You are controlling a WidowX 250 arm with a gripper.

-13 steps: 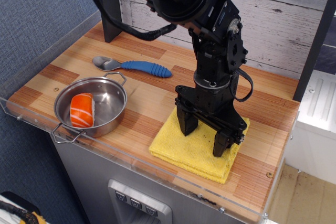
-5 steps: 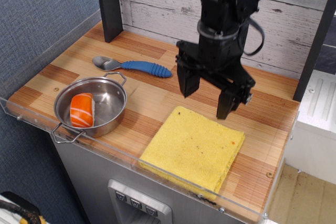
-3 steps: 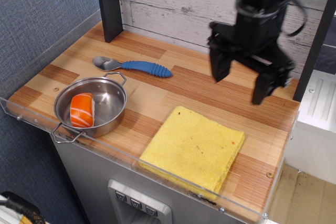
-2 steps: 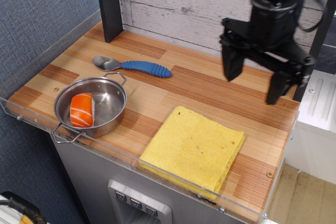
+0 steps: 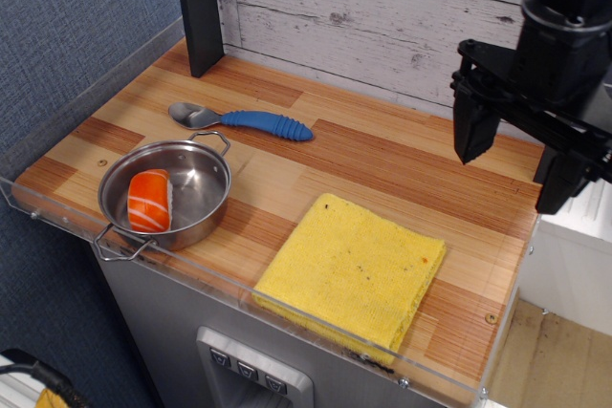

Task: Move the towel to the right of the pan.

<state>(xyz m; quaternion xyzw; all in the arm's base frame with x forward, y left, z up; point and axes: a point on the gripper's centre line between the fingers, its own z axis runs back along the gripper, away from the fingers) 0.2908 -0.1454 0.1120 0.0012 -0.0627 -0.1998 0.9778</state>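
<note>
The wooden counter (image 5: 363,155) carries everything, with a clear plastic rim along its front edge. The towel (image 5: 351,269) lies flat near the front, just to the right of the pan (image 5: 201,200) with a bare strip of wood between them, which is where the task wants it, so the job looks done. The pan sits at the front left holding 1 orange-and-white piece of toy sushi (image 5: 149,201), probably a bystander here. The blue-handled spoon (image 5: 241,120) lies behind the pan, well clear of the towel. The gripper (image 5: 514,169) hangs high over the counter's right rear edge, well apart from the towel. Its 2 fingers are spread wide and hold nothing, touching nothing.
</note>
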